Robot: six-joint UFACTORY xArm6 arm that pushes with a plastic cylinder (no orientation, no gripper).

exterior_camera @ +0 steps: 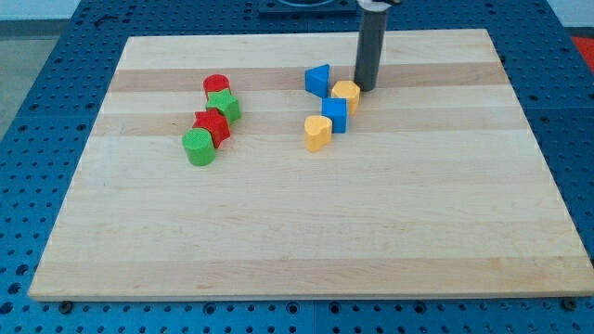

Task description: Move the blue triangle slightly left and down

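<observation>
From the one camera view, take the blue triangle (318, 80) as your landmark: it sits on the wooden board (306, 232) near the view's top, a little right of centre. Your tip (366, 88) is down on the board to the triangle's right and about level with it, with the yellow round block (346, 95) between the two and just touching or nearly touching the rod; the shadow there makes contact hard to call. There is no gripper on this arm, only the straight dark rod, so there is nothing to be open or closed and nothing is held.

The relation that matters: the triangle lies to the left of your tip, and the wanted travel is left and down. A push from the triangle's upper right would suit, so you would likely need to bring the tip round above the yellow round block first, or it will be shoved along too.

Below and right of the triangle stands the blue cube (334, 114), and below the triangle the yellow heart-like block (317, 133), both close to its downward path.

No brand, label or writing can be read anywhere
</observation>
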